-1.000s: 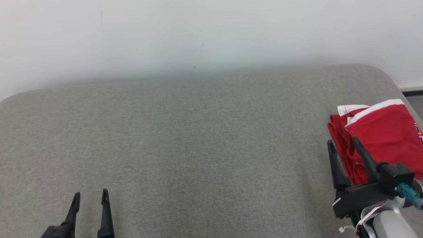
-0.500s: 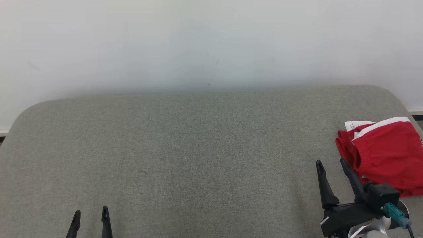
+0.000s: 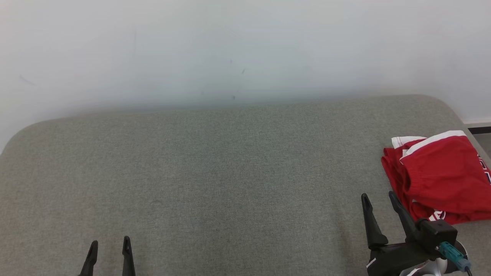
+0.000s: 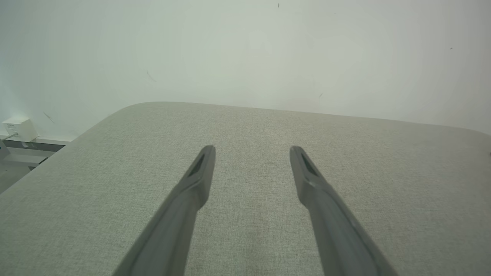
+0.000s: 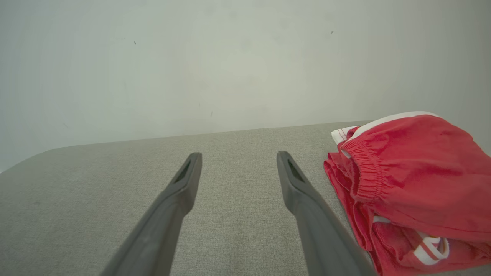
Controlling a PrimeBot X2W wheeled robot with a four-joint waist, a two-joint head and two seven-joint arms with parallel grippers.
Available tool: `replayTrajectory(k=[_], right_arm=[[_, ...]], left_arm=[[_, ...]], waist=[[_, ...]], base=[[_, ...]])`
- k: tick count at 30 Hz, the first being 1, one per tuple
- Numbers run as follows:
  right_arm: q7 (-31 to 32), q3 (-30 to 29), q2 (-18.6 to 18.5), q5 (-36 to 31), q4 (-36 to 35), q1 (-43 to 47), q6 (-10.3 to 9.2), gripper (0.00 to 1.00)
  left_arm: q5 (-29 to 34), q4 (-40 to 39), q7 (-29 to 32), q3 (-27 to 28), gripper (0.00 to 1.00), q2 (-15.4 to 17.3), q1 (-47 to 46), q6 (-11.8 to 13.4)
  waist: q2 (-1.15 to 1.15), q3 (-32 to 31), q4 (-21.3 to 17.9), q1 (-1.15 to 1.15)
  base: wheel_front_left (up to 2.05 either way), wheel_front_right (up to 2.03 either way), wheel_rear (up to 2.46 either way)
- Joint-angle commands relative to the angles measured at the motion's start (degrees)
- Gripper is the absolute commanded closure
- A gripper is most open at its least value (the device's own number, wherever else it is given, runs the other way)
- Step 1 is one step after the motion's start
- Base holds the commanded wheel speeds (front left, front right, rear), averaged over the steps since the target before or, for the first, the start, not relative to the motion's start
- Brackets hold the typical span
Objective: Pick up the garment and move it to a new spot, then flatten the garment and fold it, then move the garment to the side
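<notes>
- Two grippers low in the head view, left gripper (image 3: 110, 242) at lower left and right gripper (image 3: 378, 195) at lower right, both with fingers spread wide, nothing held between them.
- Grey woven-cloth table top with rounded corners (image 3: 230, 172): far edge running the full width of the view, curving down at both far corners; near edge out of frame.
- Folded red fabric garment with white trim (image 3: 441, 172) and a gathered elastic band, lying at the right end of the table top, close to the far-right corner and the right edge; its right side cut off by the head view's border.
- Left gripper: just the dark fingertips above the bottom edge, over bare cloth, well apart from the garment.
- Right gripper: fingers pointing up the view, near the garment's near-left corner; in the right wrist view a strip of grey cloth between the right-hand fingertip and the red fold; farther down that finger, touching or apart not possible to tell.
- Broad stretch of bare grey cloth from the left corner across the middle up to the garment, and between the two grippers.
- Plain pale wall (image 3: 245, 46) right behind the far edge, a few small dark specks on it.
- Dark skirting strip (image 3: 477, 130) past the far-right corner, just above the garment.
- Small white box (image 4: 17, 128) at the wall's foot beyond the left corner, seen from the left wrist.
</notes>
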Motion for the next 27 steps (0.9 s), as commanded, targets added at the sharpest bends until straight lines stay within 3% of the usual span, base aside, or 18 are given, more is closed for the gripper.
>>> replayTrajectory(k=[1,23,24,27], right_arm=[[-0.2,-0.3,0.3,-0.4,0.0,0.4,0.00,0.00],[-0.2,-0.1,0.2,0.1,0.0,-0.2,0.00,0.00],[0.0,0.0,0.2,0.1,0.3,-0.1,0.00,1.00],[0.4,0.2,0.5,0.1,1.8,1.4,0.01,1.00]], left_arm=[[0.0,-0.2,0.0,0.0,0.00,0.0,0.3,-0.2],[0.1,0.1,0.0,0.3,0.00,0.0,0.0,-1.4],[0.1,0.4,0.0,0.3,1.00,0.0,0.0,-1.4],[0.1,2.2,0.2,0.2,1.00,-0.3,0.5,-1.5]], waist=[[0.00,0.1,0.0,0.00],[0.00,0.2,0.1,0.00],[0.00,0.2,0.1,0.00],[0.00,0.2,0.1,0.00]], base=[[0.00,0.00,0.00],[0.00,0.00,0.00],[0.00,0.00,0.00],[0.00,0.00,0.00]])
